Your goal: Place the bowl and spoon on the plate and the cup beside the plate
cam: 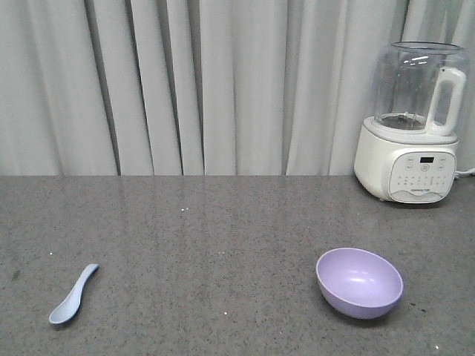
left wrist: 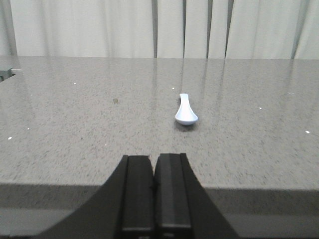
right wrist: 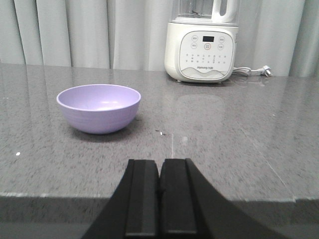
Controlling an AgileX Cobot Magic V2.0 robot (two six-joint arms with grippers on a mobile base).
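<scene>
Closest to each wrist camera sits its own gripper. The left gripper [left wrist: 153, 164] and the right gripper [right wrist: 159, 169] both have their jaws pressed together with nothing between them, and both are low at the near edge of the surface [cam: 223, 222].

That surface is grey, speckled stone, backed by a pale curtain [cam: 185, 81]. A white blender [cam: 412, 111] with a clear jug stands at the back right, well apart from everything else.

The bowl [cam: 360, 282] stands upright and empty at the front right, ahead and to the left of the right gripper in that wrist view. The spoon [cam: 74, 295] lies flat at the front left, well apart from the bowl. Its scoop faces the left gripper and its handle points away. The plate and the cup show in no view, so I cannot tell where they are.

I judge the task to be at its very start: nothing is stacked, nothing is held, and neither arm is reaching. The bowl and spoon need the plate as their base, so it has to be found before they can be set on it. To take the bowl, the right gripper must first open wide, then close over the rim and wall. The spoon's thin, low handle calls for a careful pinch from above by the left gripper.
</scene>
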